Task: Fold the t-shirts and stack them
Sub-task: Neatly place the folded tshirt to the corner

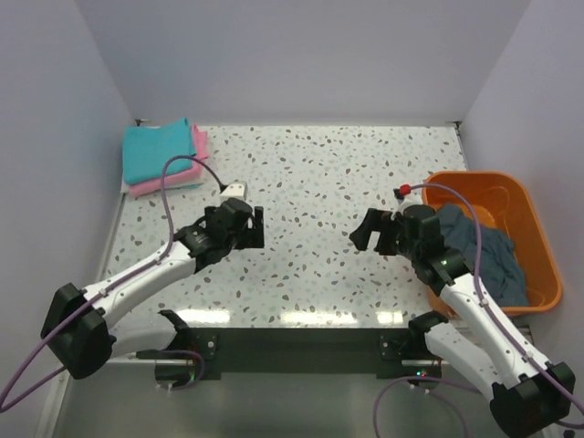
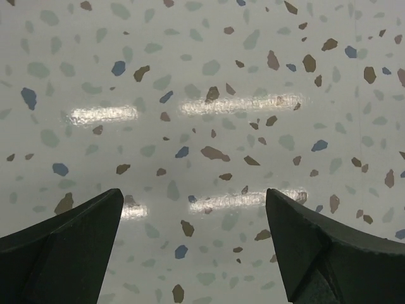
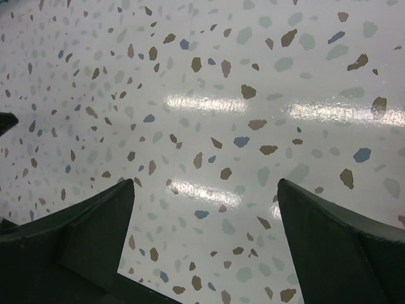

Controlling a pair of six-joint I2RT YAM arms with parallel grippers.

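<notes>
Turquoise t-shirt (image 1: pixel 157 151) lies folded flat on the pink t-shirt (image 1: pixel 199 143), stacked at the far left corner of the glossy speckled table (image 1: pixel 319 164). Dark grey-blue t-shirt (image 1: pixel 479 248) sits crumpled in the orange plastic tub (image 1: pixel 511 187), partly hidden by the right arm (image 1: pixel 474 301). Left gripper (image 1: pixel 259 228) and right gripper (image 1: pixel 363 234) hover mid-table, jaws spread, holding nothing.

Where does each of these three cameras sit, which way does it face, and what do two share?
Top external: above and behind the robot, looking down on the table, teal shirt on pink shirt, grey-blue shirt in the orange tub; left hand, right hand show.
Left wrist: on the left arm, facing bare table; its fingers show, apart.
Right wrist: on the right arm, likewise; fingers apart.
Shared: both wrist views hold speckled table.
</notes>
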